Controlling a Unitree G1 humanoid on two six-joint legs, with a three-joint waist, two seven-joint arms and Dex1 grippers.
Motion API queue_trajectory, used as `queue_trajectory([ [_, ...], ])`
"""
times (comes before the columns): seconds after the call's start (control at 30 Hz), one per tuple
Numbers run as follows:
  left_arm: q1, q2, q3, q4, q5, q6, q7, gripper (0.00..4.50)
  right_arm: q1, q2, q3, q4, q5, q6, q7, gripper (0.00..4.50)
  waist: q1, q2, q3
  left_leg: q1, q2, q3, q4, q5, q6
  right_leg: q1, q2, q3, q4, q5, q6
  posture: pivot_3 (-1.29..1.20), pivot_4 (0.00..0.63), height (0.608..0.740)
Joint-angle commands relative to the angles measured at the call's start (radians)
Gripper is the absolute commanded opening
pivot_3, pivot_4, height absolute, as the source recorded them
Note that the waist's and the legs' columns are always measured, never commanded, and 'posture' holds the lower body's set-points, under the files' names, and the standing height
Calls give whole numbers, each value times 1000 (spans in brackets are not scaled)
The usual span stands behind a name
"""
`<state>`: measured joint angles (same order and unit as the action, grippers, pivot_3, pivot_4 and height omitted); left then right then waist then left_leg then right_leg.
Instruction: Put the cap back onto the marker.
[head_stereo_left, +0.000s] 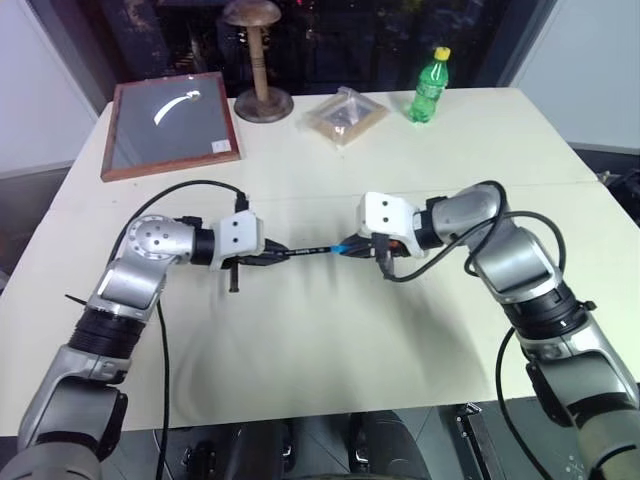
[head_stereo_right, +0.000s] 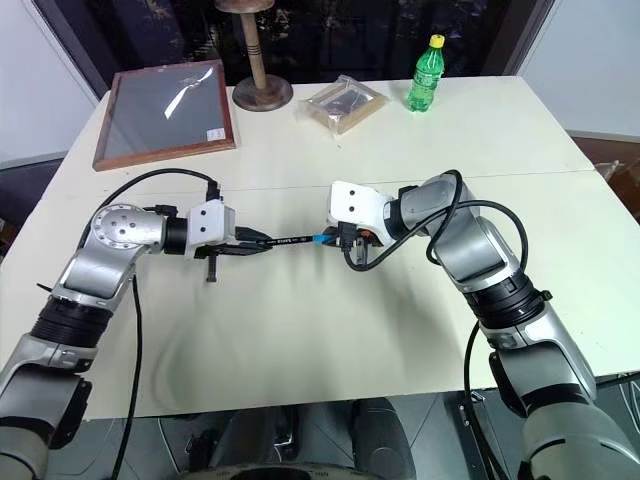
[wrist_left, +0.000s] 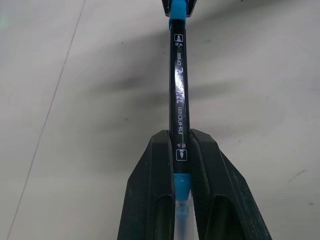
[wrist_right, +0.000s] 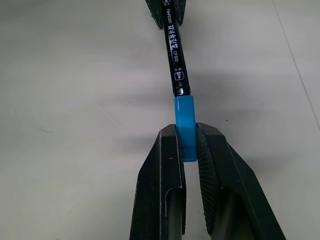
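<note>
My right gripper (wrist_right: 190, 145) is clamped on the cap (wrist_right: 184, 120), its two fingers pinching the blue cylinder from both sides. My left gripper (wrist_left: 181, 150) is closed on the marker (wrist_left: 178, 95), which runs straight out from between those fingers toward the cap.

The cap's open end meets the marker's end, with no gap between them, so the cap looks to be on. Whether it is pushed fully home I cannot tell from here. What is left, I judge, is a last press together and then letting go.

The marker is thin and black with white lettering along it, and a blue band shows at the end I hold. Both hang above the white table (head_stereo_left: 330, 330).
</note>
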<state>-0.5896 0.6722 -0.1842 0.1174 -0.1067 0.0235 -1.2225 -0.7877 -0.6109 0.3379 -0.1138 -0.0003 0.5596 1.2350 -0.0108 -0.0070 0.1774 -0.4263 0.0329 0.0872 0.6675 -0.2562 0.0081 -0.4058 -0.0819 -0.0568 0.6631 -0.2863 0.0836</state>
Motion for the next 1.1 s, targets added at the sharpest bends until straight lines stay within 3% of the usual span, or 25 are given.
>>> queue_trajectory([
  [0.03,-10,-10,-18,6,16,-36,2,0,-39,21,-15,-109,86,-29,39,32,0,0,0,0,0,0,0,0,0,0,0,0,0,0,0,0,150,740],
  [1.1,-22,-40,14,-147,-13,89,25,0,-42,41,51,-30,-10,-92,-3,32,-1,0,0,0,0,0,0,0,0,0,0,0,0,0,0,0,150,740],
])
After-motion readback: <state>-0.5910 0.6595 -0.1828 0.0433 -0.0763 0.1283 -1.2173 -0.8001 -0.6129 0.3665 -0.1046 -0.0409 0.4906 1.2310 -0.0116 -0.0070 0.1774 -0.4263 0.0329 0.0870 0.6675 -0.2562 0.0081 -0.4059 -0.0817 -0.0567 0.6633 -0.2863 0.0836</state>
